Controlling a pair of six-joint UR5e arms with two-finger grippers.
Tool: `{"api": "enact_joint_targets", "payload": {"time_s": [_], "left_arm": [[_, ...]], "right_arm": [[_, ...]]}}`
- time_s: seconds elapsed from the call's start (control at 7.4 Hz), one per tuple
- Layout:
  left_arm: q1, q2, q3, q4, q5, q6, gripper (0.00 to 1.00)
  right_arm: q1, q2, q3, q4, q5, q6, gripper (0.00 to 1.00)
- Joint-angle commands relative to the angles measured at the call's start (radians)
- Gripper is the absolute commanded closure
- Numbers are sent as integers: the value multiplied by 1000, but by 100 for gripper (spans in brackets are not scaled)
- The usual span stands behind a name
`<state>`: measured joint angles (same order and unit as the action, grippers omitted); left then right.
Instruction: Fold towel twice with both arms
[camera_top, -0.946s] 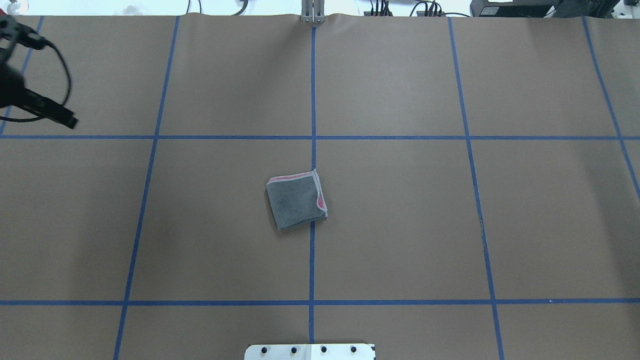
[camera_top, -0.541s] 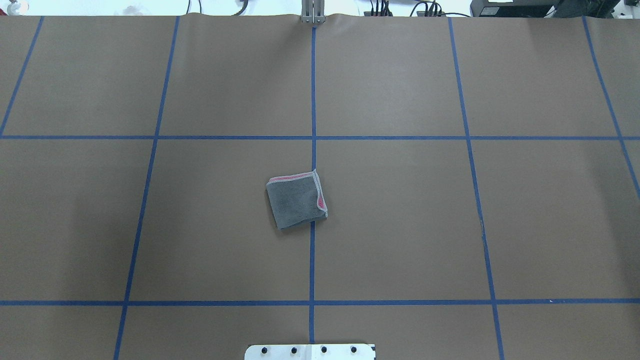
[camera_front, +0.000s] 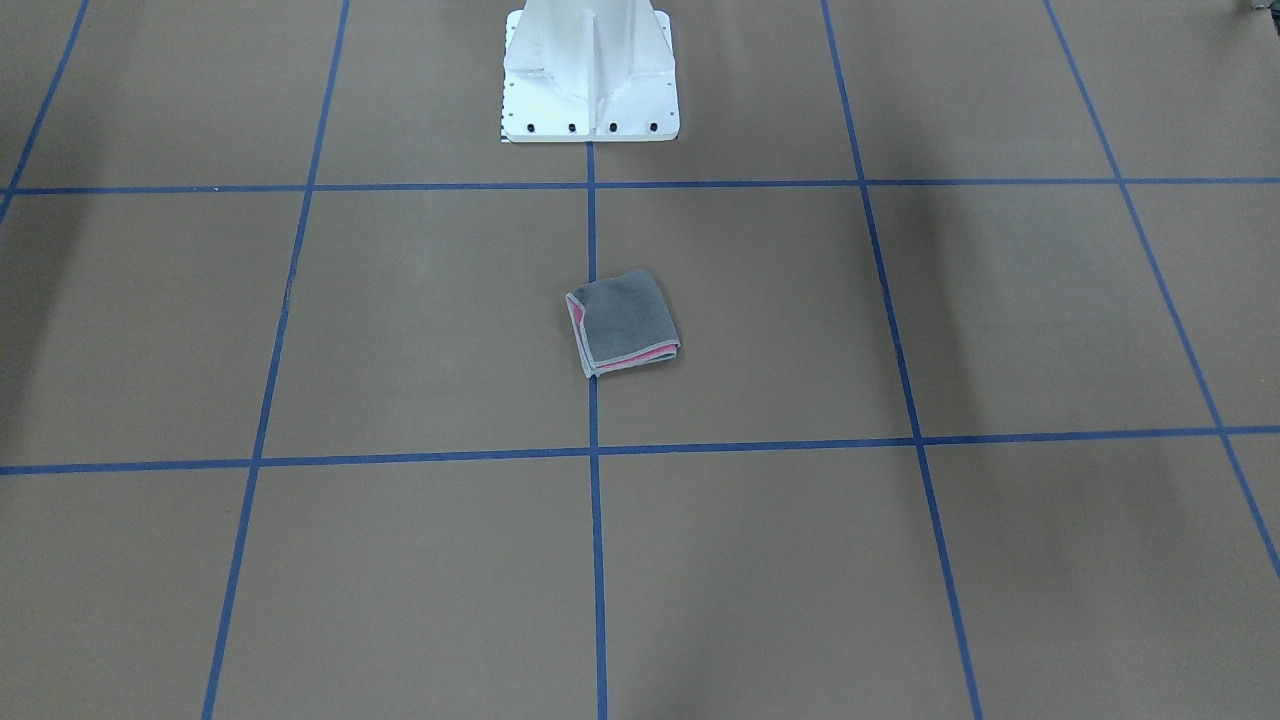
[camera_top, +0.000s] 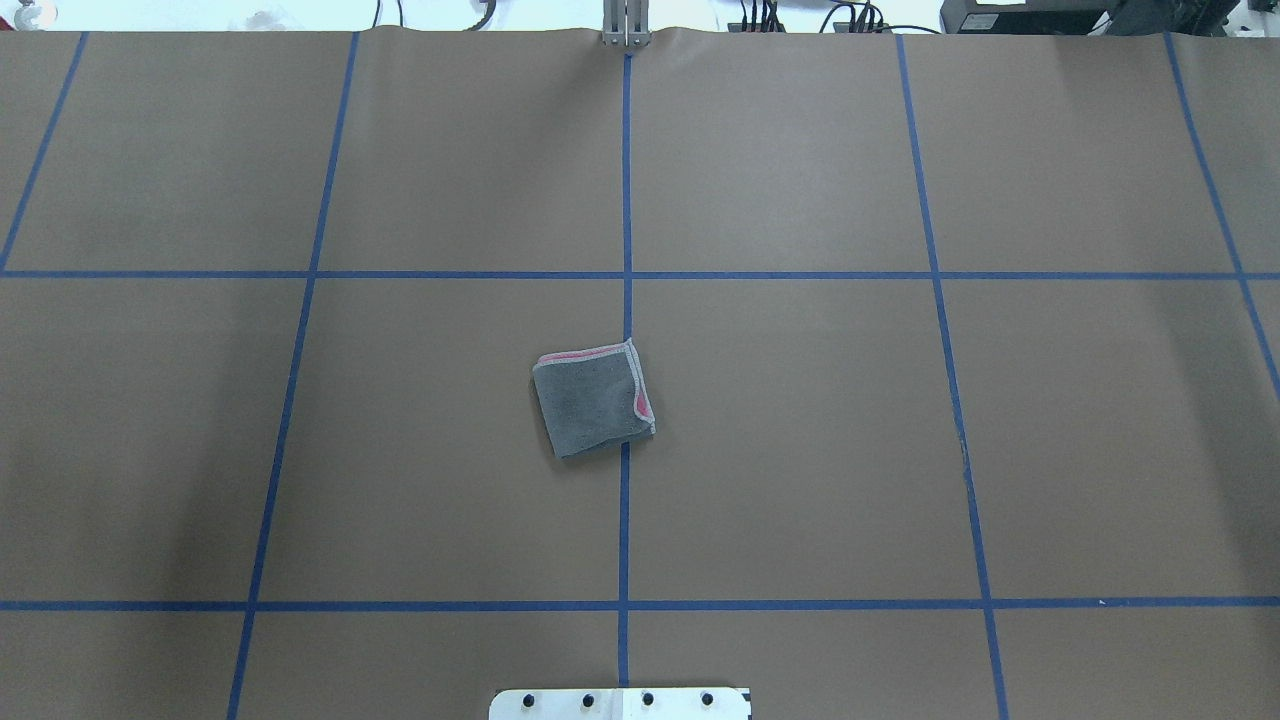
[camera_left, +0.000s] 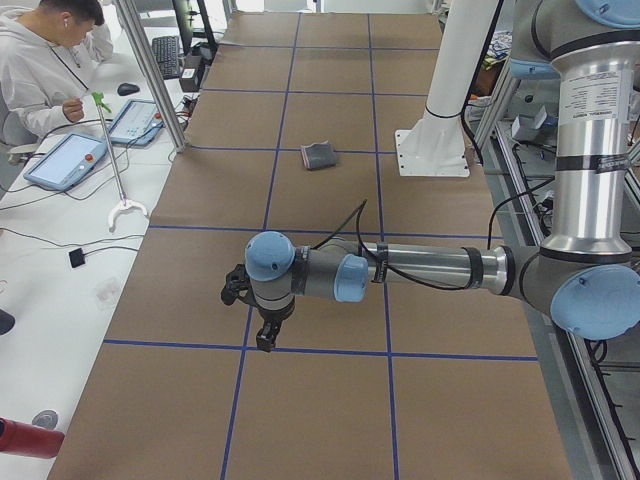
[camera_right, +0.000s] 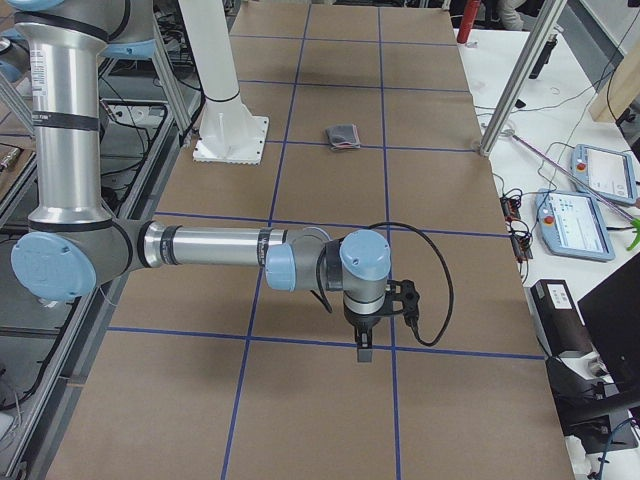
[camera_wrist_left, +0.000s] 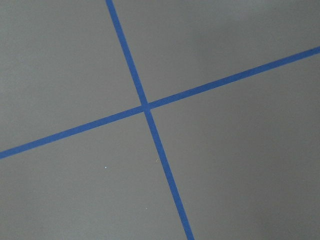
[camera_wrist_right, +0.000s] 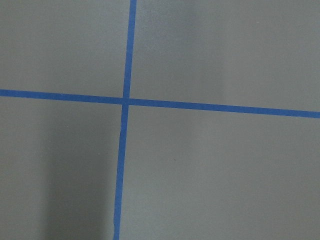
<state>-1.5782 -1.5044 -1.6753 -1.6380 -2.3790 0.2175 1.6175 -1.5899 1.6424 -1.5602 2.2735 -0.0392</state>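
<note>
The towel (camera_top: 590, 400) lies folded into a small square at the table's middle, dark grey face up, with pink showing along its far and right edges. It also shows in the front-facing view (camera_front: 625, 320) and small in both side views (camera_left: 320, 155) (camera_right: 343, 136). My left gripper (camera_left: 265, 340) points down over a tape crossing, far from the towel, towards the table's left end. My right gripper (camera_right: 363, 352) does the same towards the right end. Both hold nothing I can see; I cannot tell whether they are open or shut.
The white bolted pedestal (camera_front: 590, 70) stands at the robot's side of the table. Blue tape lines (camera_top: 626, 200) grid the brown table cover. An operator (camera_left: 50, 60) sits by teach pendants (camera_left: 65, 160) beyond the far edge.
The left gripper, at the overhead view's left edge 0.9 s ago, has gone out of that view. The towel has not moved.
</note>
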Motion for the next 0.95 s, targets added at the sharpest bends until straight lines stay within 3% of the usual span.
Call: {"api": "enact_joint_targets", "payload": {"time_s": [0.0,0.14,0.41,0.81], "left_arm": [[-28,36,-65,99,4,2,0],[-28,42,-78,156,6,3,0],[-28,38,-40,147,0,2,0],[-29,75,-81,144,26,9,0]], "right_arm": [[-49,68,-3,-58,-6,10,0],[-68,70,-4,-60,-9,13,0],[-70,59,-10,-49,-11,12,0],[-70,50,-19,-47,-9,12,0]]}}
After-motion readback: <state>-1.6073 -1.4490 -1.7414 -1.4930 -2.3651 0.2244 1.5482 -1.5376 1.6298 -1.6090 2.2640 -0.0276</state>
